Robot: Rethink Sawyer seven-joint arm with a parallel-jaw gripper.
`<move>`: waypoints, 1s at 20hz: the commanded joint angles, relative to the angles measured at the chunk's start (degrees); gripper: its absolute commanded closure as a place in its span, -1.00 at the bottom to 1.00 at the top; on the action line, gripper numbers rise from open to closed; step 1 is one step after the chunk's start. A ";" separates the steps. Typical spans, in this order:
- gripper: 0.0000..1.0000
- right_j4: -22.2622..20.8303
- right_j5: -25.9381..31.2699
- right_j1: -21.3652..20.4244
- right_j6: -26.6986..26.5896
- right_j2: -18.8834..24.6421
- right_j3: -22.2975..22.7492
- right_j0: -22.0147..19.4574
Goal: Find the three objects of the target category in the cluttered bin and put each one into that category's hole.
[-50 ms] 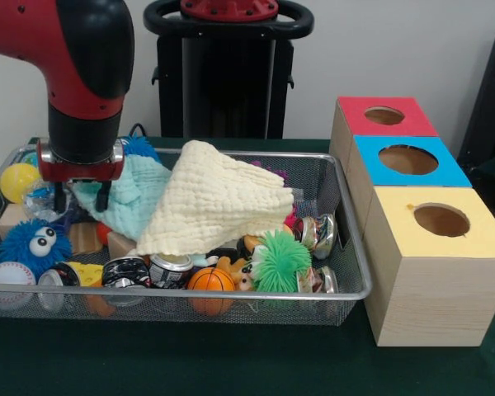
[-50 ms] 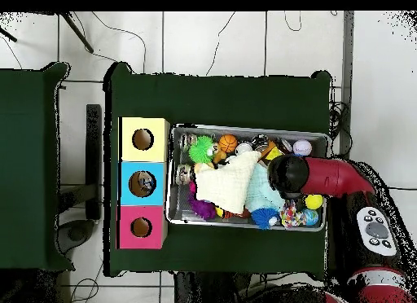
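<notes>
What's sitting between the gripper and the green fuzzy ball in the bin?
In the front view, between the gripper and the green fuzzy ball lie a light blue cloth and a cream cloth.

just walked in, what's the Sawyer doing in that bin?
It is working in the wire bin of mixed toys and cans. The pincer hangs low over the bin's end farthest from the boxes, open, with its tips at the edge of the teal cloth; nothing is gripped. A cream cloth covers the middle of the pile. The red box, blue box and yellow box stand beside the bin.
</notes>
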 commanded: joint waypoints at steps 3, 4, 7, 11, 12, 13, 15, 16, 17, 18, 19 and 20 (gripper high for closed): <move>-1.00 -8.13 0.72 -0.63 -10.42 1.89 4.78 -1.39; -1.00 -8.79 0.57 -1.08 -10.67 1.93 4.99 -1.58; -1.00 -9.94 -0.15 -0.52 -9.88 2.27 4.30 -1.91; -1.00 -12.23 1.35 -0.20 -10.40 1.41 3.92 -1.42; -1.00 -12.88 1.71 -0.27 -10.46 0.96 4.16 -1.35; -1.00 -13.43 1.94 -0.35 -10.41 0.64 4.29 -1.22; -1.00 -14.41 1.65 -0.19 -9.97 0.35 4.38 -1.11; -1.00 -15.21 0.56 0.28 -9.29 0.21 4.23 -1.10; -1.00 -15.88 -0.27 0.79 -8.54 0.04 3.89 -0.93; -1.00 -16.47 -0.43 1.24 -8.16 -0.10 3.49 -0.80; -1.00 -17.13 -0.54 1.37 -7.95 -0.23 3.27 -0.64; -1.00 -17.67 -0.34 1.36 -7.93 -0.41 3.00 -0.48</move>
